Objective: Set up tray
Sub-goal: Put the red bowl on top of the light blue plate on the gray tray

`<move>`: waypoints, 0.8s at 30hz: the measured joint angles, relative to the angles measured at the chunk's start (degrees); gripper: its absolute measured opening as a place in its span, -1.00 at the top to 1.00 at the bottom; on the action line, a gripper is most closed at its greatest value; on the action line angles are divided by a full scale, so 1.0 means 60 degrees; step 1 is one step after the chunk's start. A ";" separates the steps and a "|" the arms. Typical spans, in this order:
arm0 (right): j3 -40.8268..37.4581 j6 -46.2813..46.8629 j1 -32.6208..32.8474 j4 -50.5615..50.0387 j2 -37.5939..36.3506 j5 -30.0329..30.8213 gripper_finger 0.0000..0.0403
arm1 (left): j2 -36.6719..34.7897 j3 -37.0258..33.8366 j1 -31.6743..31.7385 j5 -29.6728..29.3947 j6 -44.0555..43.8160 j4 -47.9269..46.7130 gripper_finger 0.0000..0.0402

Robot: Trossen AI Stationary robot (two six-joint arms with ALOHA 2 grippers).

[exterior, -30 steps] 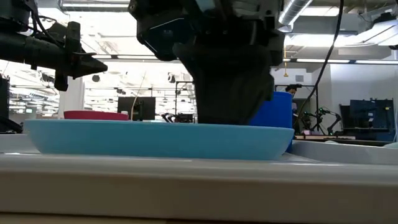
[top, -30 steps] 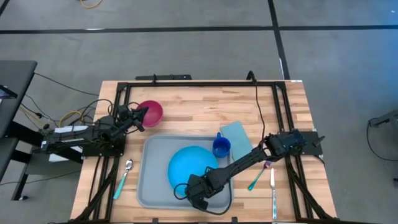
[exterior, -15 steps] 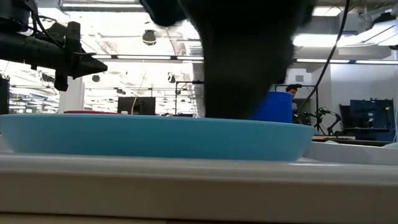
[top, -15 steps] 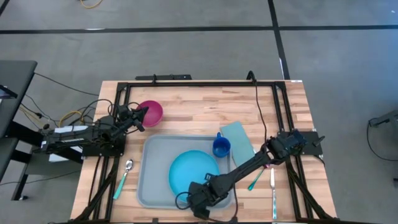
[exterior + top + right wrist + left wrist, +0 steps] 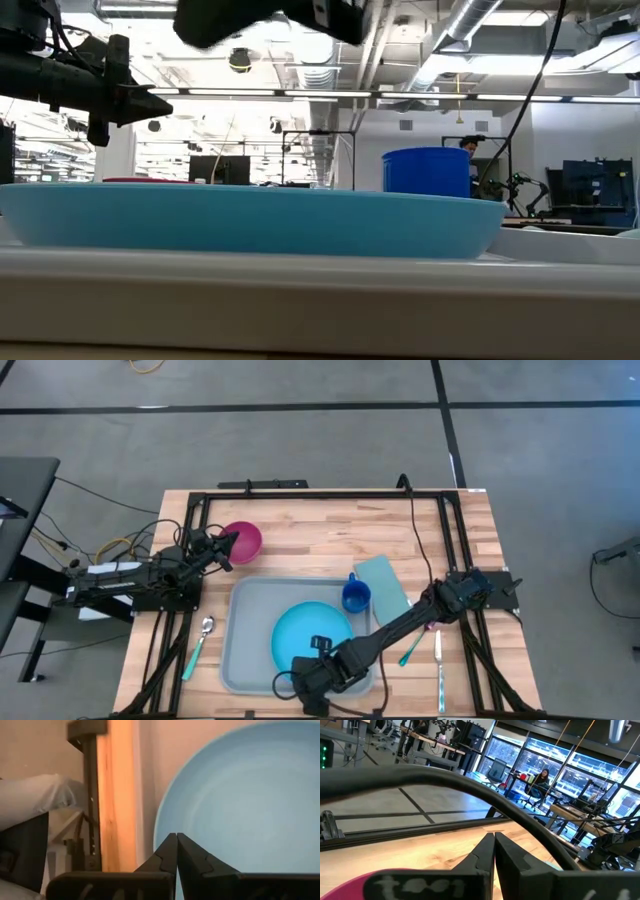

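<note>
The grey-blue tray (image 5: 245, 630) lies flat on the wooden table. On it rest a round blue plate (image 5: 310, 635) and, in its far right corner, a blue cup (image 5: 355, 596). My right gripper (image 5: 305, 678) is shut and hangs above the tray's near edge, beside the plate's near rim (image 5: 240, 795), clear of it. In the low view it shows high above the plate (image 5: 250, 215). My left gripper (image 5: 230, 543) is shut and waits just above the pink bowl (image 5: 244, 541), left of the tray's far edge.
A light-teal napkin (image 5: 381, 586) lies right of the cup. A teal-handled fork (image 5: 411, 650) and a knife (image 5: 438, 665) lie right of the tray, a spoon (image 5: 199, 643) to its left. A black frame (image 5: 300, 494) runs round the table.
My right gripper drew toward the table's near edge, and the blue plate slid a little that way on the tray. The gripper then rose, well clear of the plate. The left arm kept still.
</note>
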 joint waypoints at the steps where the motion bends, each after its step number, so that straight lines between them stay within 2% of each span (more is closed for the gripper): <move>1: 0.0040 -0.0049 -0.0033 0.0020 0.0000 0.0000 1.00 | 0.0000 0.0000 0.0000 0.0000 0.0000 0.0000 1.00; 18: 0.0039 -0.0103 -0.0645 -0.0466 0.0000 -0.0040 1.00 | 0.0000 -0.0004 0.0000 0.0000 0.0000 0.0000 1.00; 24: 0.0024 0.0027 -0.0738 -0.1658 -0.0612 0.0120 1.00 | 0.0000 -0.0004 0.0000 0.0000 0.0000 0.0000 1.00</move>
